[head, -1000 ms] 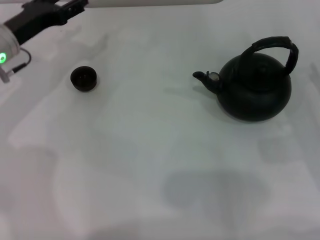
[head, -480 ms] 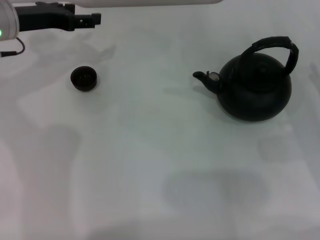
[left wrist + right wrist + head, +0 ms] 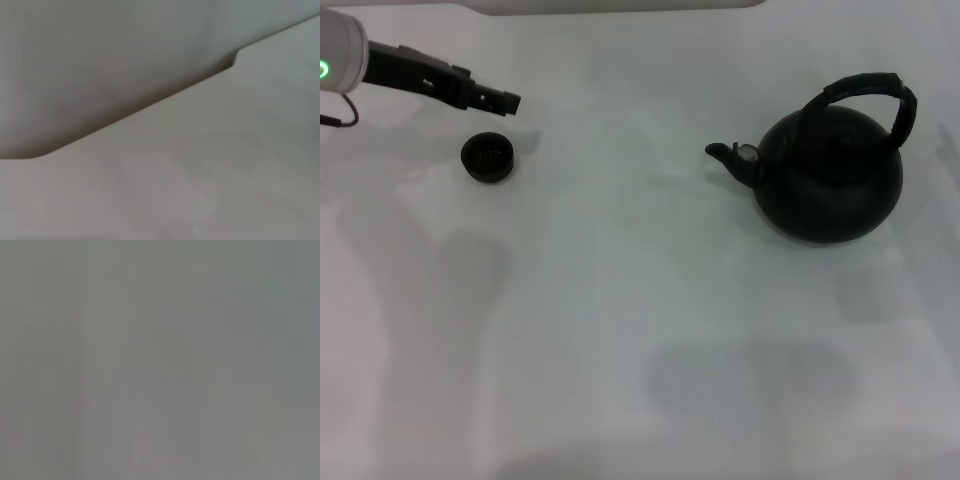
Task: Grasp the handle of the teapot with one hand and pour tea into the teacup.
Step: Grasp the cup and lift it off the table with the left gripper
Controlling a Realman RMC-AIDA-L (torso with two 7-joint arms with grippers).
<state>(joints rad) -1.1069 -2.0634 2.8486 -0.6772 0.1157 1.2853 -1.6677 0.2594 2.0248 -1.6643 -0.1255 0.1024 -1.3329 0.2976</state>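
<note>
fingers: can't tell whether the left gripper (image 3: pixel 505 99) is spread or closed; from the head view only a dark tip shows, jutting from the arm at the upper left. it holds nothing. it hangs just beyond the cup (image 3: pixel 487 157), near it, apparently above the table (image 3: pixel 620 300) and not touching the cup. right gripper isn't in view anywhere; its wrist view is a flat grey blank, so no word on its fingers.

pot (image 3: pixel 830 170) sits upright on the table's right side, spout (image 3: pixel 725 152) pointing toward the cup, well apart from it. handle (image 3: pixel 865 90) arches over the top, free, nothing near it. no tea visible; can't see whether the cup holds any.

step, as i read it: pre-grasp approach, nothing picked up yet, pour not started. left wrist view only shows a table edge, no help.

next move calls for the left gripper at the cup, then one at the handle: jaws apart, closing across the arch near its crown. pot then has to travel across the gap to the cup, spout leading, tilt slowly. cup is small and light, so spout alignment matters.
</note>
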